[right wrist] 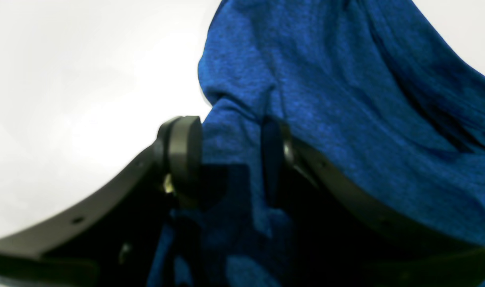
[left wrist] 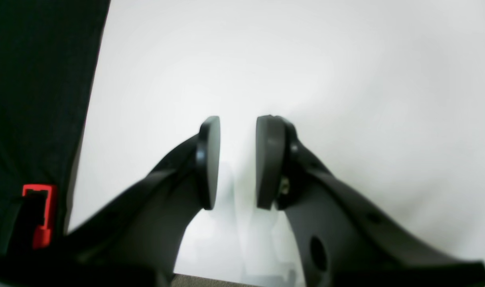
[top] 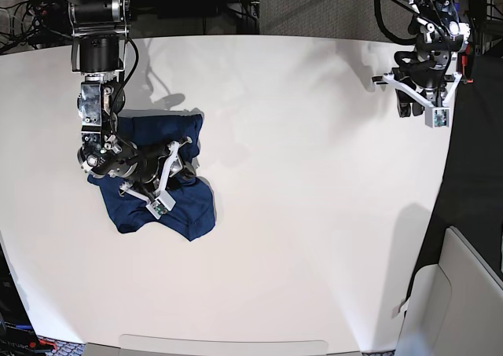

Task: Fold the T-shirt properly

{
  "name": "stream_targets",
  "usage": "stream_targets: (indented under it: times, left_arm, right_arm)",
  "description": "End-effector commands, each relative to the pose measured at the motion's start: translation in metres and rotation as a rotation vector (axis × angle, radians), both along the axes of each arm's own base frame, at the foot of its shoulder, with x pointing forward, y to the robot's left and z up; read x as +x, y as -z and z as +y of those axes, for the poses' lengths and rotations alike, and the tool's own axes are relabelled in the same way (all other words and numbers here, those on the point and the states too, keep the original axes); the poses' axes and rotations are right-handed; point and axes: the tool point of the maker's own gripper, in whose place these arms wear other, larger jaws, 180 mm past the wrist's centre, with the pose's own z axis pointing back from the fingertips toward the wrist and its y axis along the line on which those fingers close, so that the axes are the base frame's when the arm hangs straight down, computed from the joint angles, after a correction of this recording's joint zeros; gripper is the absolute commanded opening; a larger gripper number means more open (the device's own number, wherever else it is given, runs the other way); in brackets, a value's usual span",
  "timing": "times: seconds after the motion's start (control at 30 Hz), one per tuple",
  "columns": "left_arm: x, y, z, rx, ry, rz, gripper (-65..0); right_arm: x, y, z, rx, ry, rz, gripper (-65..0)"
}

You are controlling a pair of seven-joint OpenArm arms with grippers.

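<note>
Blue heathered knit, plain and without print: the T-shirt point(top: 157, 191) is seen bunched in a crumpled heap on the white table point(top: 299, 214), toward the left side of the base view and well away from the table's edges. Folds and ridges are visible across it; no sleeve or collar can be told apart from the mass.

Right gripper point(right wrist: 230, 159) is found above the heap, at its right-hand part in the base view point(top: 174, 166). In the right wrist view a thick gather of the cloth is seen below the space between the two round pads point(right wrist: 184, 153); the jaws are part open, with nothing clamped between them. More cloth lies below the far finger and spreads away to the upper right of that view.

Left gripper point(left wrist: 237, 163) is seen raised near the far right corner of the table in the base view point(top: 420, 100), well apart from the garment. Its pads are parted by a narrow gap with only bare white table showing between them; nothing is held.

A red clip-like part point(left wrist: 41, 215) is noted at the lower left of the left wrist view, against a dark surface beyond the table edge.
</note>
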Motion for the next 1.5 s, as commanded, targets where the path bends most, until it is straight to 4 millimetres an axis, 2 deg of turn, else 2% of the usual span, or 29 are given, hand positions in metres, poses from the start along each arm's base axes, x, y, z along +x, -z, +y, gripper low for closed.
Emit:
stream_targets:
  times: [0.0, 0.1, 0.23, 0.33, 0.43, 0.5, 0.63, 0.73, 0.8, 1.0, 1.1, 1.17, 1.27, 1.47]
  left_arm:
    - [0.002, -0.009, 0.001, 0.016, 0.01, -0.031, -51.6]
    - [0.001, -0.008, 0.001, 0.016, 0.01, -0.028, -51.6]
    - [0.0, -0.008, 0.001, 0.017, 0.008, -0.028, -51.6]
    - [0.0, -0.008, 0.002, 0.019, 0.007, -0.027, -51.6]
    - [-0.008, -0.004, 0.006, 0.033, 0.012, -0.002, -51.6]
    - [-0.015, -0.001, 0.006, 0.037, 0.013, 0.015, -51.6]
    - [-0.029, 0.006, 0.006, 0.038, 0.014, 0.053, -51.6]
    - [-0.04, 0.012, 0.006, 0.035, 0.014, 0.085, -51.6]
    - [-0.049, 0.016, 0.006, 0.036, 0.013, 0.108, -51.6]
    - [-0.073, 0.013, 0.024, -0.008, -0.058, 0.092, -51.7]
    - [-0.086, 0.01, 0.037, -0.028, -0.104, 0.094, -51.7]
    - [-0.1, 0.011, 0.042, -0.044, -0.126, 0.111, -52.3]
    - [-0.117, 0.014, 0.041, -0.071, -0.136, 0.141, -56.5]
    - [-0.168, 0.028, 0.039, -0.068, -0.137, 0.285, -62.5]
  right_arm:
    - [-0.004, 0.009, -0.022, -0.108, 0.021, 0.048, -39.7]
    - [-0.002, 0.002, -0.014, -0.099, 0.013, 0.024, -39.7]
    - [-0.003, -0.029, 0.008, -0.077, -0.018, -0.083, -39.7]
    - [-0.015, -0.052, 0.013, -0.123, -0.037, -0.128, -39.7]
    - [-0.042, -0.061, 0.026, -0.126, -0.053, -0.144, -39.7]
    - [-0.064, -0.058, 0.028, -0.125, -0.058, -0.138, -39.7]
    - [-0.108, -0.065, 0.036, -0.116, -0.075, -0.149, -39.7]
    - [-0.138, -0.056, 0.042, -0.069, -0.087, -0.093, -39.7]
    - [-0.151, -0.053, 0.047, -0.004, -0.092, -0.059, -40.3]
    - [-0.167, -0.067, 0.04, 0.184, -0.096, -0.02, -55.0]
    - [-0.176, -0.076, 0.032, 0.278, -0.085, 0.002, -57.8]
    - [-0.187, -0.075, 0.024, 0.314, -0.06, 0.033, -58.0]
    - [-0.211, -0.065, 0.006, 0.308, -0.022, 0.102, -58.0]
    - [-0.28, -0.036, -0.027, 0.243, 0.058, 0.304, -58.1]
